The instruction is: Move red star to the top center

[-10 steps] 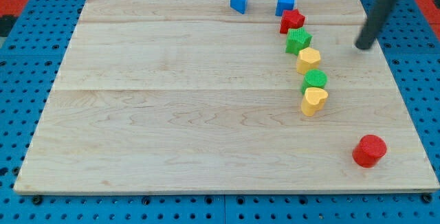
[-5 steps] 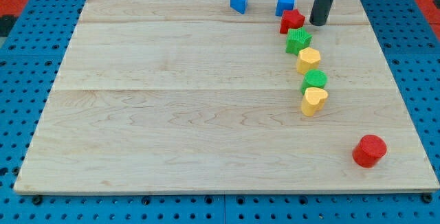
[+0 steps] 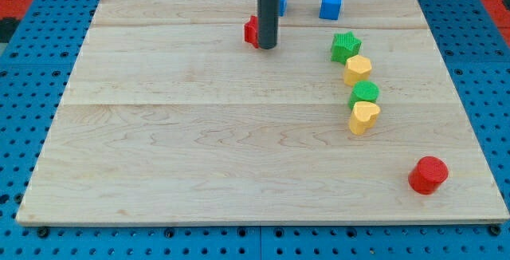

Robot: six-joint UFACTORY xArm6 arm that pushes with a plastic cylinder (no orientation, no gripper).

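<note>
My tip [image 3: 267,47] against red star [image 3: 252,31], wooden board [image 3: 175,140].

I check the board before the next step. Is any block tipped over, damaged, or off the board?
Nothing stands out. Every block sits on the wooden board. The red star is largely hidden behind my tip, near the top center, so its state cannot be judged fully.

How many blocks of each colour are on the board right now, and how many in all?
Red: 2, the red star mostly hidden behind my tip, and the red cylinder.
Blue: 2, the blue cube and a blue block partly behind the rod.
Green: 2, green star, green block.
Yellow: 2, upper yellow hexagon, lower yellow heart.
Total: 8
</note>
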